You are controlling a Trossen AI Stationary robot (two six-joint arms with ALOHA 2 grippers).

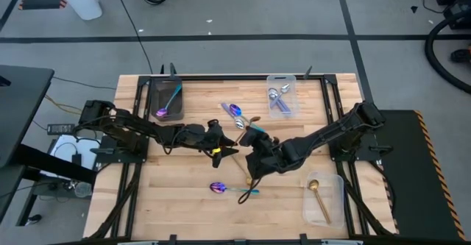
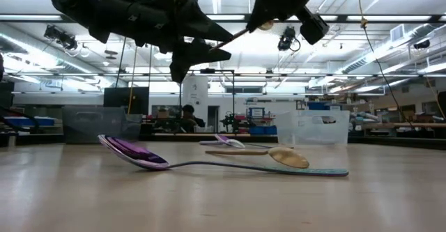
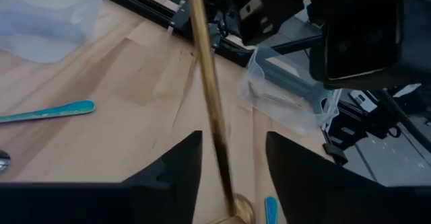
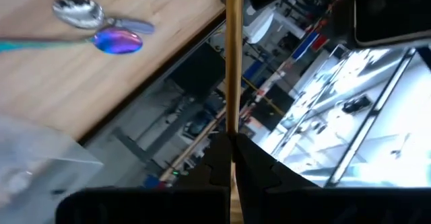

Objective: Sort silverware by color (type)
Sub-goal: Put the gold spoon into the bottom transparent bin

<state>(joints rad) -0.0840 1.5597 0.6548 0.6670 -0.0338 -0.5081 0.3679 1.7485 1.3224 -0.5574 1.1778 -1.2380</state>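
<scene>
Fingers of our right gripper (image 4: 232,158) pinch a gold spoon (image 4: 234,56); our left gripper (image 3: 234,165) gapes around its shaft.

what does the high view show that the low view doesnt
Only the high view: the dark tray with a purple-bowled spoon, the back clear bin holding silver-bowled spoons, and the near-right bin holding a gold spoon.

Only the low view: the room behind and a person.

Both: the right hand shut on a gold spoon, the left hand open beside it, and a purple-bowled, teal-handled spoon on the table.
</scene>
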